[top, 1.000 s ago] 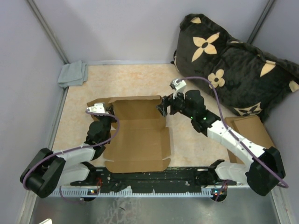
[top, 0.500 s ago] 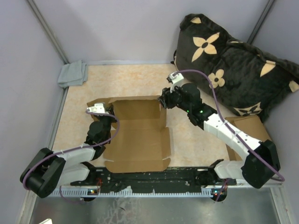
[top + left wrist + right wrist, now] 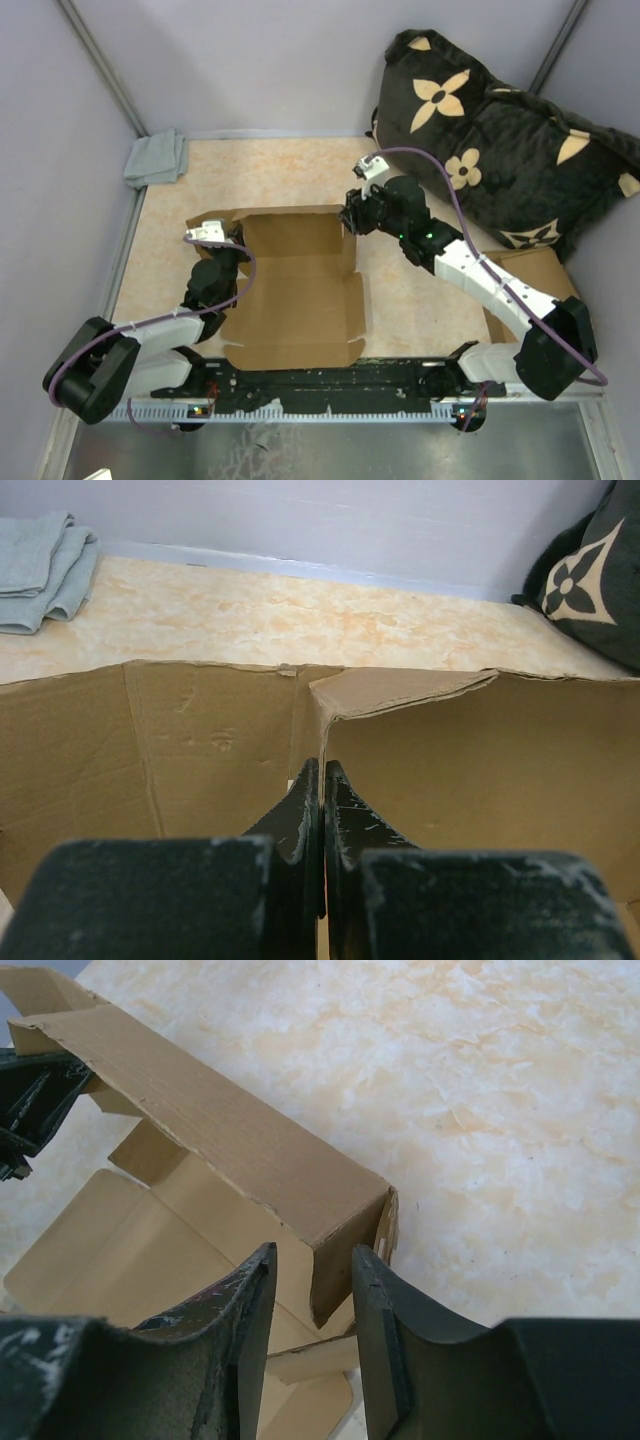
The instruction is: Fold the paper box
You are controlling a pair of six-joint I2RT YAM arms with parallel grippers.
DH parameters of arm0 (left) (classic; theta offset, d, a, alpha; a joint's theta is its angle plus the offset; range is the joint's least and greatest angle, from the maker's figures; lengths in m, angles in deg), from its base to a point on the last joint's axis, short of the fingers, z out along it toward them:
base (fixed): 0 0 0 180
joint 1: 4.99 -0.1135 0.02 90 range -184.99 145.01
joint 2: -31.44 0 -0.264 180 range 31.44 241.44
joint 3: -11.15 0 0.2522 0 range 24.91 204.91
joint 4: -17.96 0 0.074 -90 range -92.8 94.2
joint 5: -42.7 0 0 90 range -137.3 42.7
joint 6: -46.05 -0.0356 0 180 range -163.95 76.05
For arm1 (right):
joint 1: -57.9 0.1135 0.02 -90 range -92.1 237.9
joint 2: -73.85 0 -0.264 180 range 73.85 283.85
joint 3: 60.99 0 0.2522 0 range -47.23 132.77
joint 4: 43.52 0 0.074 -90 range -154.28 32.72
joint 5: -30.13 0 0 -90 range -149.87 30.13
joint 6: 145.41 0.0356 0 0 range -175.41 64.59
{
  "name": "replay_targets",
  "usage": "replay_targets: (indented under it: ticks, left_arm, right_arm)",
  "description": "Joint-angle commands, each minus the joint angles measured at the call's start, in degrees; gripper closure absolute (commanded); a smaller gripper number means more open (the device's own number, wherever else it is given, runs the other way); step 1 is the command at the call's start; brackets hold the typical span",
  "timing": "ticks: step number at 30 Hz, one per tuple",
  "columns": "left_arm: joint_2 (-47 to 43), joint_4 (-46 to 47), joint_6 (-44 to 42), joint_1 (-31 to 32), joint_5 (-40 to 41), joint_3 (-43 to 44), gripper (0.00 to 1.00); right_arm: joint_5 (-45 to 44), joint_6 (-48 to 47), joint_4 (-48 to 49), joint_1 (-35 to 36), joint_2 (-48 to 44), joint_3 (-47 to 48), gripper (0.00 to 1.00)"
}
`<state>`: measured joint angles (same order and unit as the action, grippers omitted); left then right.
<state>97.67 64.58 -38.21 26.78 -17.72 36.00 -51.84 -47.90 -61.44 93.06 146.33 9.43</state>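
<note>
Brown corrugated cardboard paper box lies opened out on the beige marbled tabletop, between the two arms and near their bases; its far wall stands upright. Left gripper is at the far-left corner: fingers pressed together, a thin cardboard flap pinched edge-on between them. Right gripper is at the far-right corner: fingers parted, straddling the upright wall's end, contact not discernible. Folded grey cloth sits in the table's far-left corner. Black cushion with tan flower motifs leans at the far right, well apart from the box.
</note>
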Motion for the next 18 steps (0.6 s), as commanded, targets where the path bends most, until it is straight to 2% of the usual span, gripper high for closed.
replay_targets:
  ticks: [1,10,18]
  left_arm:
    - [0.56,-2.24,0.17,0.32,0.43,0.68,1.00]
    - [0.02,-2.79,0.22,0.31,0.39,0.95,1.00]
    - [-2.16,-5.44,0.60,0.32,0.23,1.62,1.00]
  right_arm:
    - [1.19,-0.45,0.19,0.55,-1.54,2.57,0.62]
    - [0.21,-0.45,-1.34,0.85,0.33,2.87,0.72]
    - [-3.91,0.03,-1.73,1.87,1.92,3.30,0.86]
